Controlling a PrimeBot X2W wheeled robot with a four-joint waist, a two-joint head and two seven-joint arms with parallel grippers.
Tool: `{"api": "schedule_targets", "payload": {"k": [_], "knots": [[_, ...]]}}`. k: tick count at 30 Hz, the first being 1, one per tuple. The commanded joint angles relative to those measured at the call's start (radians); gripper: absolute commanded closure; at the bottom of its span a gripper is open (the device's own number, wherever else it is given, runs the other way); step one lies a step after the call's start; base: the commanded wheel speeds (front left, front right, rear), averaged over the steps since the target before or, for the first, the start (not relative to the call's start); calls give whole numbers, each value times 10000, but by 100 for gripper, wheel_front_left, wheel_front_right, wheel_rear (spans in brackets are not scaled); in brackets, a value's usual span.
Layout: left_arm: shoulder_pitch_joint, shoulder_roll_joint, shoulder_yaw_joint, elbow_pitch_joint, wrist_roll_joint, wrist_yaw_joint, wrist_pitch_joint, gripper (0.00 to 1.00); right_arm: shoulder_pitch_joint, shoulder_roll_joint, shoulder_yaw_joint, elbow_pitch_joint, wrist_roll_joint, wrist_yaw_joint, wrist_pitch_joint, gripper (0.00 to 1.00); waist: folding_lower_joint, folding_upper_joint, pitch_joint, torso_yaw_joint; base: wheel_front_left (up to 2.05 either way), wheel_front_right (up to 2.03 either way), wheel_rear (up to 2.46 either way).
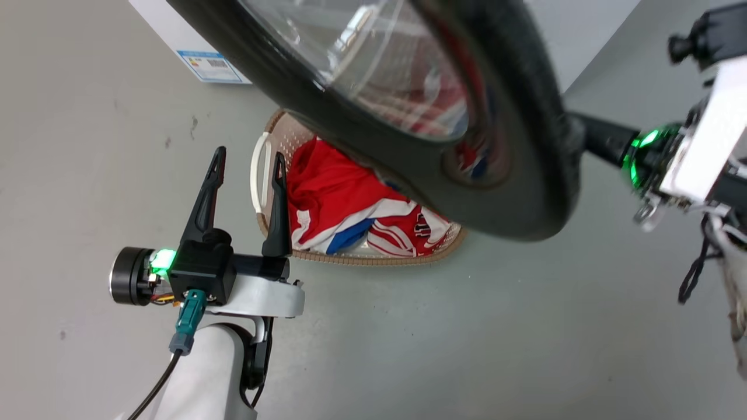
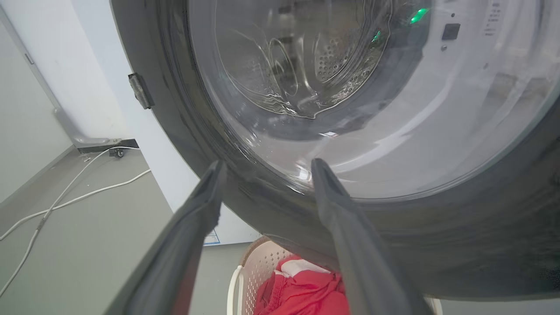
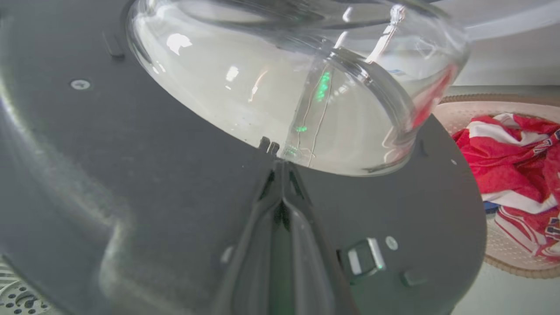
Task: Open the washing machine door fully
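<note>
Washing machine door point(image 1: 513, 175) stands open, away from the white machine body point(image 1: 175, 41), and spans the top of the head view as a black disc with a clear glass bowl point(image 3: 245, 87) at its centre. It hangs over a woven laundry basket point(image 1: 373, 259) on the grey floor point(image 1: 467, 338). The basket holds red, white and blue clothes point(image 1: 338, 192). Right gripper point(image 3: 280, 166): jaws closed, fingers pressed together with nothing seen between them. The tips are against the door's inner black face, just at the base of the glass bowl. A small metal latch point(image 3: 363, 260) sits on that face beside the fingers. In the head view the right fingers pass behind the door's rim, tips hidden. Left gripper point(image 1: 250, 157): jaws open and empty, at the lower left of the head view, fingers pointing up toward the basket and clear of the door's lower edge. In the left wrist view the fingers frame the door's outer rim, with the steel drum point(image 2: 306, 65) visible through the glass. Contact with the rim cannot be told from that view. White cables point(image 2: 65, 197) lie on the floor to one side of the machine.
</note>
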Motion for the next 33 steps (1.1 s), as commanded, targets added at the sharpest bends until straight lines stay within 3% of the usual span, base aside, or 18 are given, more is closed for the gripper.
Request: {"api": "schedule_targets", "payload": {"k": [1, 16, 33], "knots": [[140, 59, 37, 6, 52, -47, -28, 0, 369, 106, 86, -203, 95, 25, 64, 100, 0, 0, -231, -10, 0, 0, 0], [877, 86, 153, 109, -4, -47, -28, 0, 2906, 474, 944, -1612, 417, 25, 223, 100, 0, 0, -1368, 178, 0, 0, 0], [1475, 88, 294, 245, 12, -85, -28, 0, 4652, 1294, 1726, -1519, 794, 25, -125, 100, 0, 0, -2179, 275, 0, 0, 0]]}}
